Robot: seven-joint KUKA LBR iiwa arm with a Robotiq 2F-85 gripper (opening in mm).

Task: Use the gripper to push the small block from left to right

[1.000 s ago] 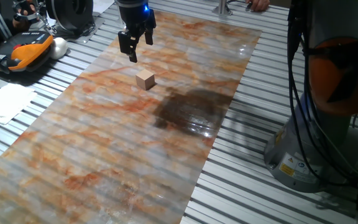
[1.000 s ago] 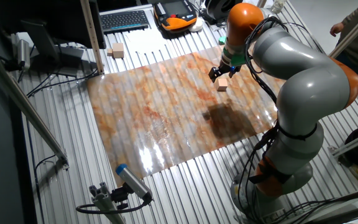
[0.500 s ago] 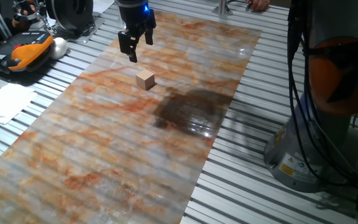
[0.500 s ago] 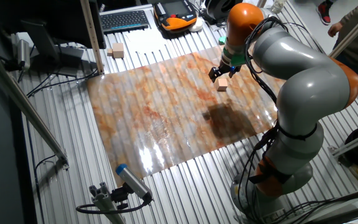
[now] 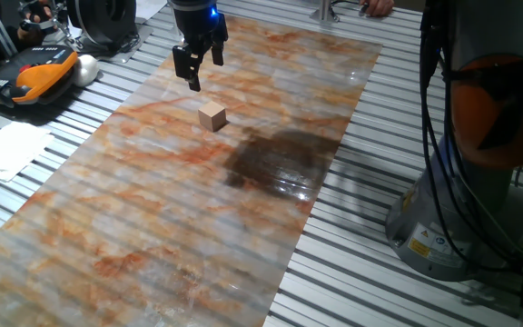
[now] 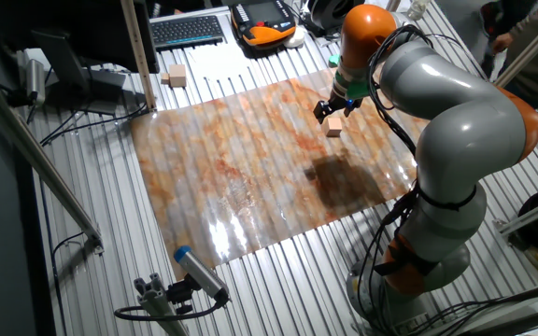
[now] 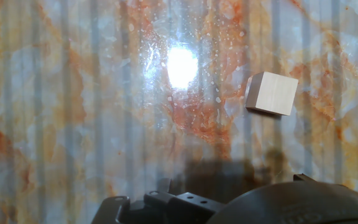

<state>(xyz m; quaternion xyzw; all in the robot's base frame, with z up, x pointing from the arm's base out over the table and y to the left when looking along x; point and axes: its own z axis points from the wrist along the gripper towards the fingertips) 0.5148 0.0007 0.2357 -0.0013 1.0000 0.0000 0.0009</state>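
Note:
The small block (image 5: 212, 116), a plain light-tan wooden cube, rests on the marbled orange-grey mat (image 5: 152, 209). It also shows in the other fixed view (image 6: 334, 128), and in the hand view (image 7: 272, 93) at the right of the frame. My gripper (image 5: 206, 75) hovers above the mat just beyond the block, not touching it. Its two dark fingers stand apart with nothing between them. From the other side the gripper (image 6: 329, 114) hangs just above and left of the cube. In the hand view only the gripper's dark body (image 7: 241, 202) appears along the bottom edge; the fingertips are hidden.
The arm's dark shadow falls on the mat near the block. An orange-and-black pendant (image 5: 25, 77) and white paper (image 5: 7, 150) lie off the mat. The robot's base (image 5: 461, 209) stands on the other side. A keyboard (image 6: 187, 31) and upright post (image 6: 138, 56) stand beyond.

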